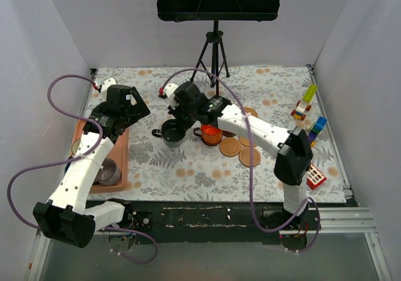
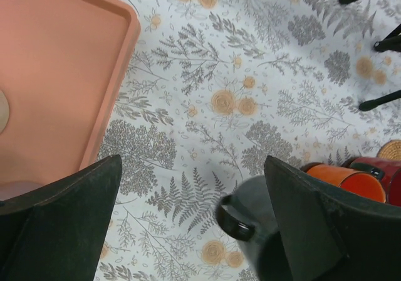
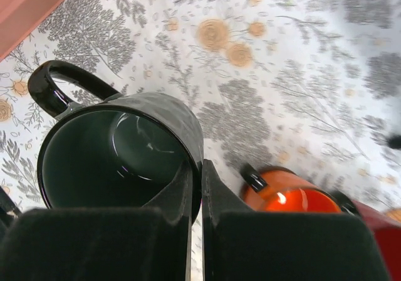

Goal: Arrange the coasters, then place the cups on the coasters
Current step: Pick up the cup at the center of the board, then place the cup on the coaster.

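My right gripper point(image 3: 197, 168) is shut on the rim of the dark green cup point(image 3: 119, 149), one finger inside and one outside; the cup's handle points away to the left. In the top view this cup point(image 1: 171, 133) is left of centre under the right gripper point(image 1: 178, 123). An orange cup point(image 3: 291, 201) and a red cup point(image 3: 379, 231) stand just right of it. Three wooden coasters point(image 1: 230, 147) lie right of those cups, and a rattan coaster point(image 1: 250, 113) lies farther back. My left gripper point(image 2: 193, 187) hangs open beside the tray, holding nothing, with the green cup point(image 2: 254, 215) by its right finger.
A salmon-pink tray point(image 1: 121, 155) lies along the left side and holds a purple-grey cup point(image 1: 108, 172). Toy blocks point(image 1: 307, 102) sit along the right edge. A music stand's tripod point(image 1: 213, 55) stands at the back centre.
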Robot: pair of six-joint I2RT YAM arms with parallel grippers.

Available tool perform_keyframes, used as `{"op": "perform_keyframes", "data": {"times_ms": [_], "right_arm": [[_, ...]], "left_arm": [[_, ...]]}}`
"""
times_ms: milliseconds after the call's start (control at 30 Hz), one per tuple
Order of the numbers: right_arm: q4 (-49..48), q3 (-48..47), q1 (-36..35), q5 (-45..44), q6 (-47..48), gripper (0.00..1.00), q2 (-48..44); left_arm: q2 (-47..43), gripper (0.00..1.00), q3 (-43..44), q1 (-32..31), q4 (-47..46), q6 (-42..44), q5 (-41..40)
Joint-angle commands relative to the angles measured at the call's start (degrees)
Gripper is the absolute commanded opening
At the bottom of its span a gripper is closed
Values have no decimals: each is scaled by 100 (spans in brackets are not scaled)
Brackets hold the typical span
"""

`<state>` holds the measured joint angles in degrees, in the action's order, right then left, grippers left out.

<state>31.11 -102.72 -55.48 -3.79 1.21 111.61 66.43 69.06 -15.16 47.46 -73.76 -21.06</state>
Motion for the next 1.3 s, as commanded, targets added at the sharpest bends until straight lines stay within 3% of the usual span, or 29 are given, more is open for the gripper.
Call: {"op": "perform_keyframes", "data": {"times_ms": [0,333,500,733,933,1267], "right_arm": [[210,-276,774,281,388,1,-1219],[914,-337,3542,1301,880,1,-1915],[993,-582,4229,1609,1188,1,-1503],[809,-785,4827,2058,1705,1,-774],[580,-1119,4977,2137,1909,1,-44],[308,-723,4977,2058,1883,1,334]], "left_arm": [[-166,98,222,92,-193,107,-206],[-78,98,-94,92,-571,63,111],[71,98,-217,92,-650,177,172],[37,98,-402,101,-721,99,269],[-113,98,-595,101,-651,19,313],[-157,98,-735,101,-685,63,383]]}}
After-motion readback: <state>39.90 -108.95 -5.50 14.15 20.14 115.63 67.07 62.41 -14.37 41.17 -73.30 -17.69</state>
